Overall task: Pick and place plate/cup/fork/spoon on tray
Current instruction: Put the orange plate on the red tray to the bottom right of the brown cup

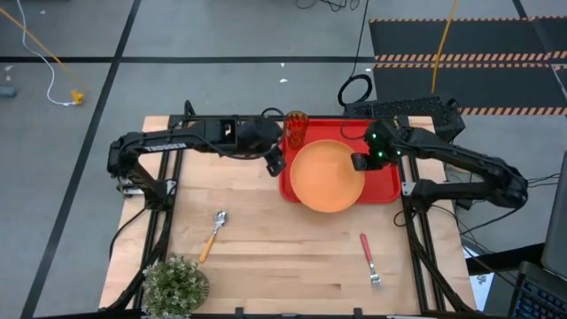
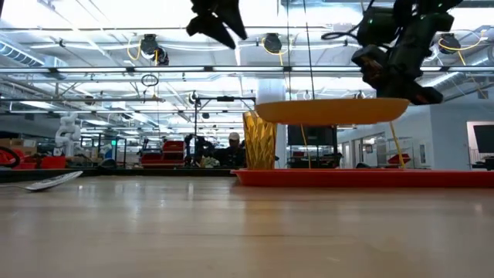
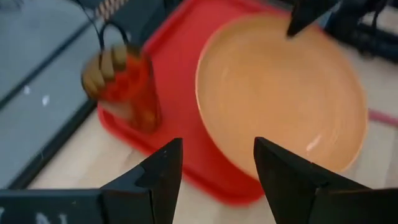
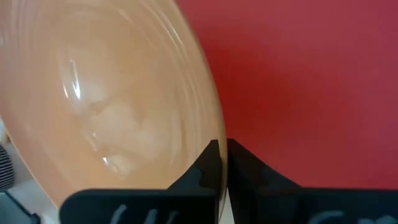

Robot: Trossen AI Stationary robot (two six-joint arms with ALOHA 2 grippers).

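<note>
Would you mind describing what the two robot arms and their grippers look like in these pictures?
Both arms are black, built of slim jointed links. The left arm carries pale lettering along its link; the right arm shows a small green light near its wrist. The left gripper ends in two flat, tapered black fingers, and the right gripper has matching matte black fingers. White markings show faintly on both gripper bodies.

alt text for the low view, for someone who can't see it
The right gripper holds the orange plate by its rim, level in the air above the red tray, with the amber cup standing on the tray beside it. The left gripper hangs open higher up, and the spoon lies on the wooden table.
</note>
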